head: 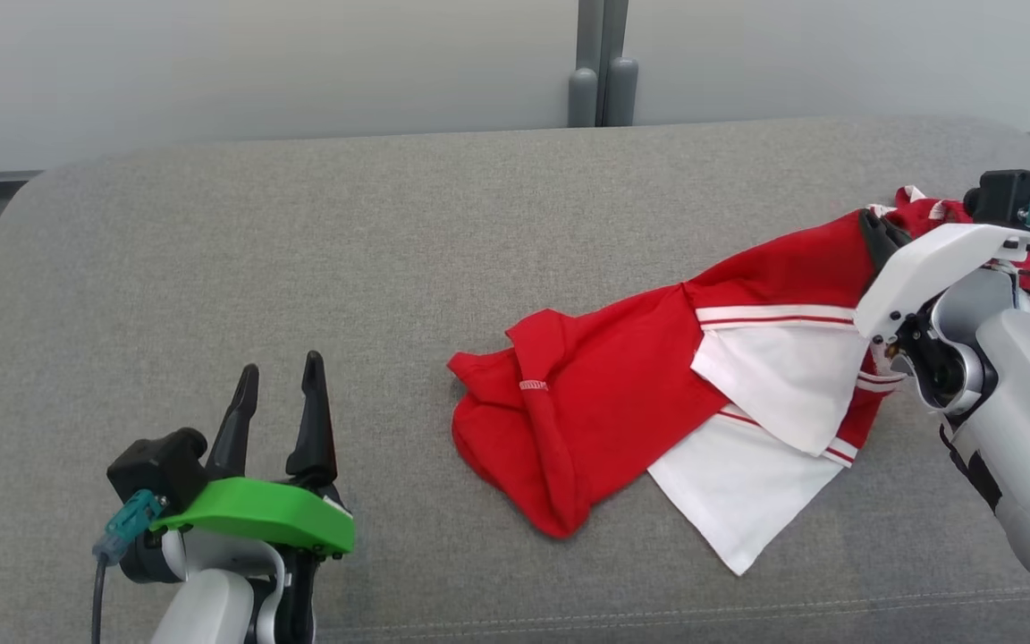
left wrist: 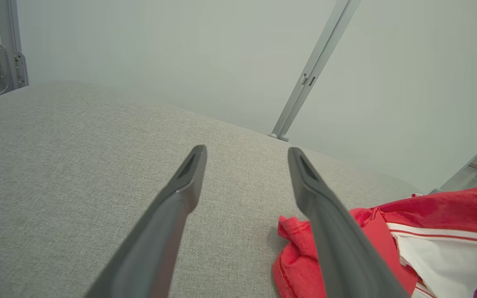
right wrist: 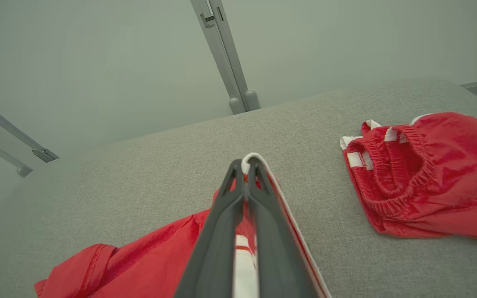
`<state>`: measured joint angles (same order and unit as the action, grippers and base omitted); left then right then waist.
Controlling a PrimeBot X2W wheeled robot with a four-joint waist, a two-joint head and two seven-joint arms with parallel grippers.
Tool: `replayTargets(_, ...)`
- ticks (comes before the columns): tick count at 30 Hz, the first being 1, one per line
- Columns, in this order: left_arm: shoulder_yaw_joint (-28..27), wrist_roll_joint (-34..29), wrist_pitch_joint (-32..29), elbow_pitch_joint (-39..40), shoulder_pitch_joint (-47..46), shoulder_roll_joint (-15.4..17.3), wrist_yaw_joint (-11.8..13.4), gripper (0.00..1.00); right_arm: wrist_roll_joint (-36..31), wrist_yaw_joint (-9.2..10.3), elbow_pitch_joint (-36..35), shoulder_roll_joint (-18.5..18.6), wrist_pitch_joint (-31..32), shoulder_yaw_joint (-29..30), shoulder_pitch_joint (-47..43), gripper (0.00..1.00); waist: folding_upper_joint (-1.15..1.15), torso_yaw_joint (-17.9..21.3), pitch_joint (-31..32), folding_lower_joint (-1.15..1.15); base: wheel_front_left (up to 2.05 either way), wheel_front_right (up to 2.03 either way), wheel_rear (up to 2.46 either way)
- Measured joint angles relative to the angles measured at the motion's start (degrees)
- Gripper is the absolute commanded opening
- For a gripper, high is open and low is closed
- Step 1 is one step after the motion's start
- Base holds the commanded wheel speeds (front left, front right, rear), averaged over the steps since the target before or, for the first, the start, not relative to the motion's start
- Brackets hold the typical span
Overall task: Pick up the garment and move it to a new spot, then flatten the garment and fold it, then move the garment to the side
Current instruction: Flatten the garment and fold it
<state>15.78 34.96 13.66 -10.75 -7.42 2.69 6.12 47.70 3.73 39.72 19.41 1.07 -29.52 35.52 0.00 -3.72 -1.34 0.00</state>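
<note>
The left hand (head: 282, 362) sits well to the left of the garment (head: 604, 394), its fingers spread wide and holding nothing. The red-and-white garment lies crumpled on the grey fabric-covered table (head: 300, 224). At the garment's right end, the right hand (head: 879, 231) is pinched tight on a white-trimmed edge of the cloth.

Bare lab-like test bay: grey upholstered surface (head: 300, 268), plain pale wall panels (head: 211, 63), metal posts (head: 603, 80).
</note>
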Motion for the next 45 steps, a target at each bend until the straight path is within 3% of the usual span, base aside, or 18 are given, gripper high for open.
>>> replayTargets(11,2.31,-0.65,-0.03,0.85,-0.09,-0.01,0.01,1.0,0.15,0.21,3.19,-0.98,-0.82,1.01,3.35,0.0,0.0,-0.16,-4.52,0.0,0.0,0.0,0.0)
replayTargets(13,3.38,-1.02,-0.38,0.89,-0.21,-0.01,0.0,1.0,-0.48,0.43,4.0,-0.27,-1.43,1.11,4.55,0.49,0.0,-0.07,-5.16,0.0,0.0,0.0,0.0)
replayTargets(14,4.01,-1.05,-0.59,0.9,-0.23,-0.01,-0.01,1.0,-0.96,0.52,4.45,0.13,-1.78,1.22,5.11,0.92,0.0,-0.03,-5.47,0.0,0.0,0.0,0.0)
replayTargets(15,4.59,-1.12,-0.6,0.9,-0.23,-0.01,-0.07,1.0,-1.22,0.92,4.71,0.44,-2.24,1.51,5.46,1.0,0.0,0.01,-5.77,0.0,0.0,0.0,0.0)
replayTargets(22,7.83,-2.38,-1.46,0.23,-0.21,0.01,-0.67,1.0,-3.07,0.26,4.61,0.68,-7.34,1.3,6.47,1.0,0.0,1.17,-7.14,0.0,0.0,0.0,0.0)
replayTargets(27,12.1,-3.15,-3.38,-0.97,-0.13,0.01,-2.22,1.0,-4.55,-2.57,2.93,0.73,-11.21,-0.09,6.28,1.0,0.0,3.04,-7.55,0.0,0.0,0.0,0.0)
replayTargets(35,15.56,-3.3,-6.57,-4.87,0.02,0.02,-3.3,1.0,-3.21,-6.22,-0.1,-4.44,-14.18,-0.91,1.65,1.0,0.0,7.19,-7.9,0.0,0.0,0.0,0.0)
replayTargets(45,16.46,-2.4,-8.68,-9.64,-0.15,0.02,-3.0,1.0,-2.68,-6.69,-1.92,-5.28,-15.17,0.56,-4.04,1.0,0.0,12.55,-7.67,0.0,0.0,0.0,0.0)
